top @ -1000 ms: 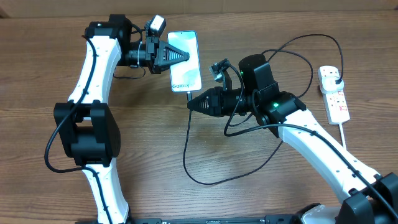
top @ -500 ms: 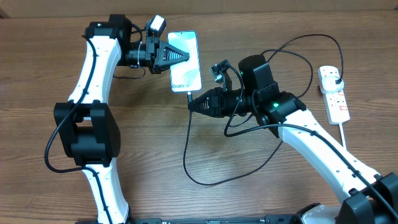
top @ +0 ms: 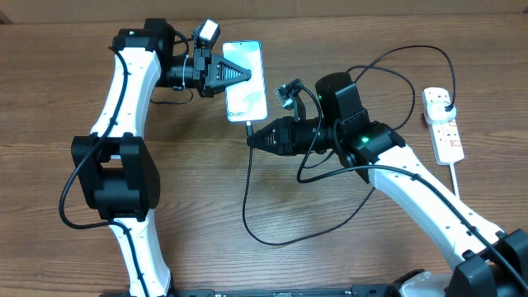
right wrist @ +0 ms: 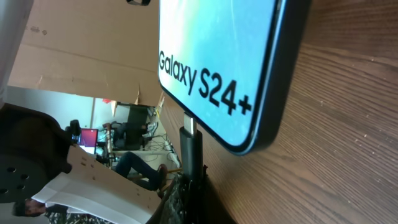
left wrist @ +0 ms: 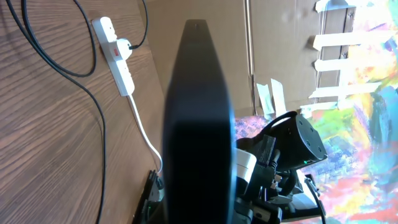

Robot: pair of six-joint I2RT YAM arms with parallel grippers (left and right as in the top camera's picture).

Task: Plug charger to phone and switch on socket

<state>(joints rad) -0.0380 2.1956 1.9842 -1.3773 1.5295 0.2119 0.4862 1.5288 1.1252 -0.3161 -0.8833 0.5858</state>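
The phone (top: 247,80) is held up over the table at the back, its blue-teal screen reading "Galaxy S24+" in the right wrist view (right wrist: 217,56). My left gripper (top: 237,74) is shut on the phone's left edge; the phone's dark edge (left wrist: 198,124) fills the left wrist view. My right gripper (top: 256,137) is shut on the charger's connector (right wrist: 191,146), whose tip sits at the phone's bottom port. The black charger cable (top: 256,223) loops over the table to its plug (top: 446,106) in the white socket (top: 442,125) at the right.
The socket's thick white cord (top: 459,177) runs toward the front right, also seen in the left wrist view (left wrist: 144,127). Cable loops (top: 388,74) lie behind my right arm. Cardboard walls stand behind the table.
My right gripper with the connector has shifted very slightly toward the phone's bottom edge. The left arm and phone have not moved.
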